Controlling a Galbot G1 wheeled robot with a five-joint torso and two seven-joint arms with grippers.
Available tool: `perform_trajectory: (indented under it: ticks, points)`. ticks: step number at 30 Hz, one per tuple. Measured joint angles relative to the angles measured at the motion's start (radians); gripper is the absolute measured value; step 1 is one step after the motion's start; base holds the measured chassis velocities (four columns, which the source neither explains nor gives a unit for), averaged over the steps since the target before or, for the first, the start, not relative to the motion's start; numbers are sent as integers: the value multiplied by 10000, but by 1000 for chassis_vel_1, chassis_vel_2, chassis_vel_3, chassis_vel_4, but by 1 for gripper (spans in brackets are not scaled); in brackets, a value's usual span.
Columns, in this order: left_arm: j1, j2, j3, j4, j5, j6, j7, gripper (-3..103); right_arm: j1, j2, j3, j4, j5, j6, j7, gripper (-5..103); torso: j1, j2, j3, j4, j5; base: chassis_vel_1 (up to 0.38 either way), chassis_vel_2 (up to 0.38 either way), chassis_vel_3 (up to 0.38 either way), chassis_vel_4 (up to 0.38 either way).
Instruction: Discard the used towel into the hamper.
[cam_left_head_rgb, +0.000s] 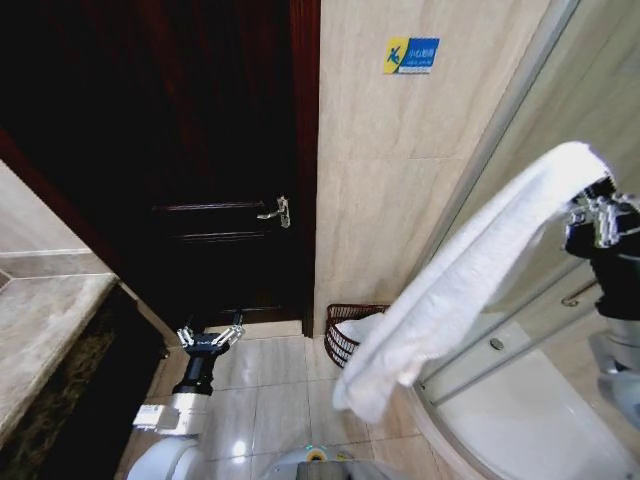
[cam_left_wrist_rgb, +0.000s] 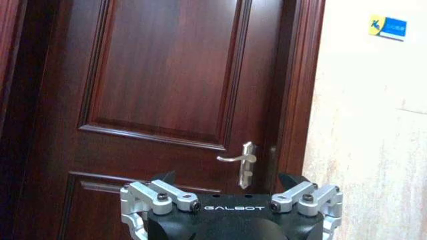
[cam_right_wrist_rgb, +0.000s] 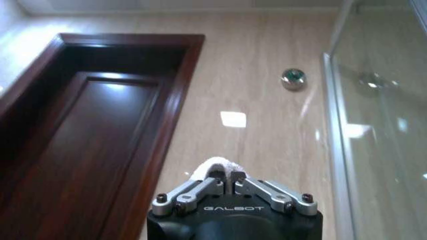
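Bathroom corner: one dark wood door (cam_left_head_rgb: 200, 170), beige tiled wall (cam_left_head_rgb: 400, 180), pale floor tiles.

One left gripper (cam_left_head_rgb: 211, 335), low before the door, fingers spread and holding nothing. One hamper (cam_left_head_rgb: 343, 333), small, round, dark reddish-brown open weave, on the floor against the wall just right of the door frame, partly hidden by the cloth. One white towel (cam_left_head_rgb: 470, 270), long and limp, lower end hanging in front of the hamper. One right gripper (cam_left_head_rgb: 592, 222), raised at far right, fingers clenched on the towel's upper end.

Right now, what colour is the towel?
White, plain; clearest in the head view, where the towel hangs from the right gripper.
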Motion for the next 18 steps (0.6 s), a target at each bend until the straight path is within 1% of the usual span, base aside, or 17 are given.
perform_trajectory:
  ticks: [1,3,4,5,6,7,8,10,12,15,16,18]
  points:
    - [0,0,0,0,0,0,0,100,145,-191,-2,0,23,-47,-14,4,-1,0,0,-2,3,72,-82,-70,39]
    - [1,0,0,0,0,0,0,100,238,-276,-9,0,35,-77,-15,4,-1,0,0,-1,-2,51,-82,-70,28]
    - [1,0,0,0,0,0,1,100,498,-495,-32,2,73,-157,4,4,-2,1,-1,-1,0,0,0,0,0]
    - [1,0,0,0,0,0,1,100,498,-495,-32,2,73,-157,4,4,-2,1,-1,-1,0,0,0,0,0]
    - [1,0,0,0,0,0,0,100,663,-653,-37,3,101,-215,39,4,-2,1,-1,-1,-1,0,0,0,0]
    - [1,0,0,0,0,0,0,100,788,-802,-40,4,133,-268,108,4,1,0,0,0,-2,-16,25,56,-15]
    - [1,0,0,0,0,0,0,100,788,-802,-40,4,133,-268,108,4,1,0,0,0,-2,-16,25,56,-15]
    - [0,0,0,0,0,0,0,100,1024,-1164,-51,-69,180,-296,270,4,6,-4,0,0,0,-80,91,81,-36]
    - [-1,0,0,0,0,0,0,100,1070,-1245,-52,-102,191,-296,305,4,7,-5,1,0,-1,-94,109,106,-115]
    - [-3,0,0,0,0,0,0,100,1377,-1711,-38,-416,236,-322,385,4,22,-14,6,2,4,-84,89,109,-99]
    - [-3,0,0,0,0,0,0,100,1377,-1711,-38,-416,236,-322,385,4,22,-14,6,2,4,-66,85,109,-77]
    - [-3,0,0,0,0,0,1,100,1680,-2079,-41,-759,304,-323,401,4,19,-15,4,2,-2,-62,15,44,-48]
